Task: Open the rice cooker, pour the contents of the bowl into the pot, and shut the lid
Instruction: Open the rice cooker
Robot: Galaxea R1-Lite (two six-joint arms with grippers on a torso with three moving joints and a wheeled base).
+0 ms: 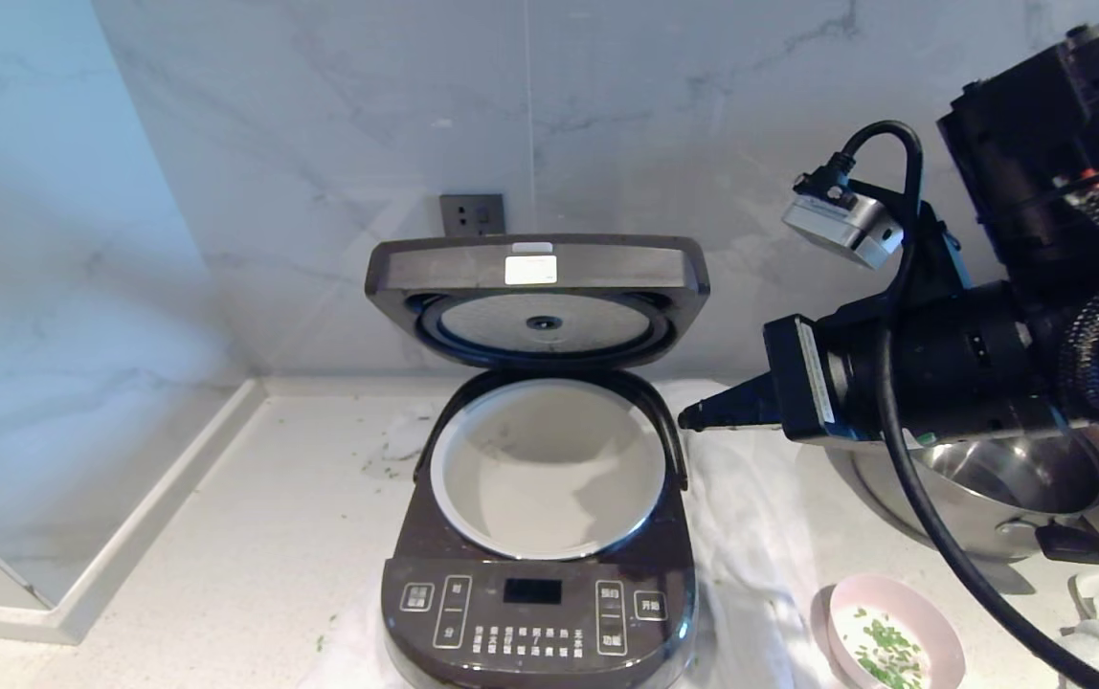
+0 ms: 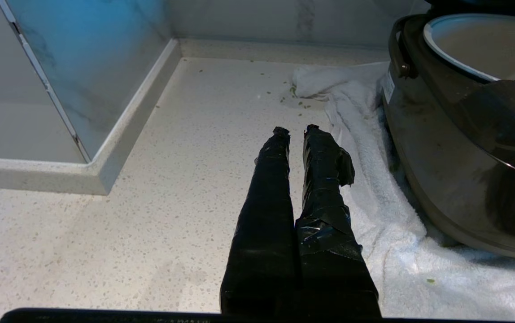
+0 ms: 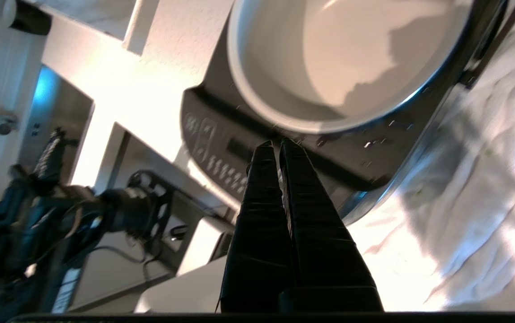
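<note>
Rice cooker [image 1: 540,584]: we count one, lid [image 1: 537,297] up, pot [image 1: 549,469] bare.
Bowl [image 1: 889,636]: one, worktop's front edge.
Right pincer [image 1: 688,418]: clenched, empty.

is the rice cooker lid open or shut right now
Open. The lid stands raised behind the rice cooker, its round pale underside plate facing forward, and the cream-white pot lies exposed and empty.

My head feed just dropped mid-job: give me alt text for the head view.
The rice cooker stands open on a white towel, lid raised, cream pot empty. The right gripper, shut and empty, hangs beside the cooker, over the towel. The pink bowl of green bits sits untouched in front of a steel pan.
</note>
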